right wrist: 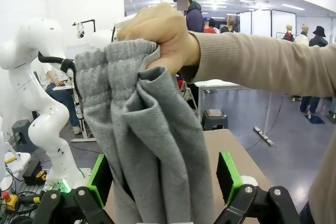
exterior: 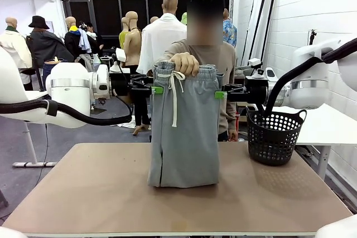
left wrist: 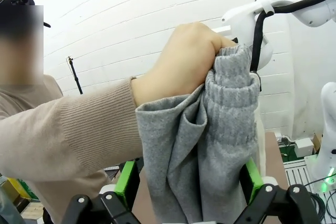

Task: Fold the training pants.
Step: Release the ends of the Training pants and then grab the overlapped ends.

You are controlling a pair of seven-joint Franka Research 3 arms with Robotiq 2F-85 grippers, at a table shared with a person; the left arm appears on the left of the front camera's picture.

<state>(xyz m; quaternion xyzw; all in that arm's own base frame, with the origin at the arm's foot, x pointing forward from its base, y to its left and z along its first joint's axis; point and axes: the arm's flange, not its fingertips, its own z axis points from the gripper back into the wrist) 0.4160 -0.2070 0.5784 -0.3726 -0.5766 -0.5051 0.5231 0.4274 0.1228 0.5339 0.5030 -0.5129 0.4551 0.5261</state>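
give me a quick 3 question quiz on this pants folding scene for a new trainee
1. True or false: the training pants sit between the open fingers of both the left gripper and the right gripper.
2. What holds the waistband up? A a hanger; B the person's hand; C a hook.
3. Fill in: on the table, at the robot's right, stands a black ___.
Key: 1 true; 2 B; 3 basket.

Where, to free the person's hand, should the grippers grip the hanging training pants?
Probably the training pants at both side edges under the waistband: left gripper from its side, right gripper from the other. The person's hand pinches the waistband's middle, so the edges hang free.
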